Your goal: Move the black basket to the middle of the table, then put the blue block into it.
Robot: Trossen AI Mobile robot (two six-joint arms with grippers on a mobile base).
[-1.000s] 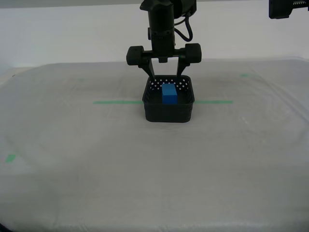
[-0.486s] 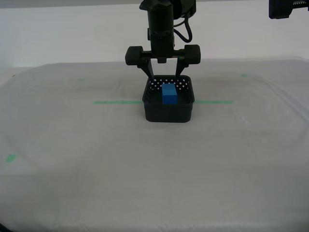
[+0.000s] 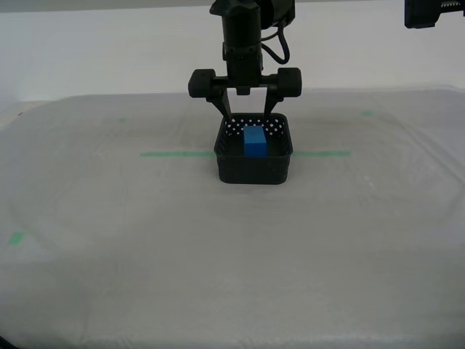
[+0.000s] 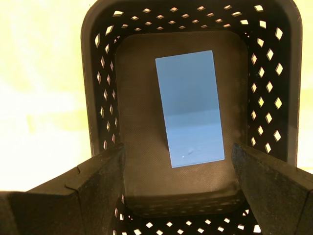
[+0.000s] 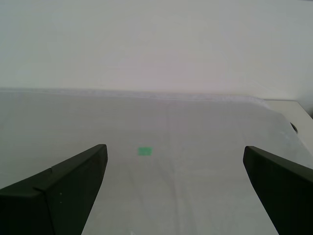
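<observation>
1. In the exterior view, the black basket [image 3: 254,156] sits mid-table on the thin green tape line [image 3: 174,153], with the blue block [image 3: 254,140] standing inside it.
2. My second gripper [image 3: 247,115] hangs straight down over the basket, its fingers spread wide on either side of the block and gripping nothing.
3. The second wrist view looks down into the basket [image 4: 186,29]: the block [image 4: 190,107] rests on the basket floor, between the spread fingertips [image 4: 93,183] and clear of both.
4. Only the first wrist view shows my first gripper [image 5: 176,176]: jaws wide apart, empty, above bare sheeting with a small green tape mark [image 5: 144,151].
5. The table [image 3: 109,276] is covered in whitish translucent sheeting, faintly wrinkled, with another green mark [image 3: 15,238] near the exterior view's left edge. A plain pale wall stands behind.
</observation>
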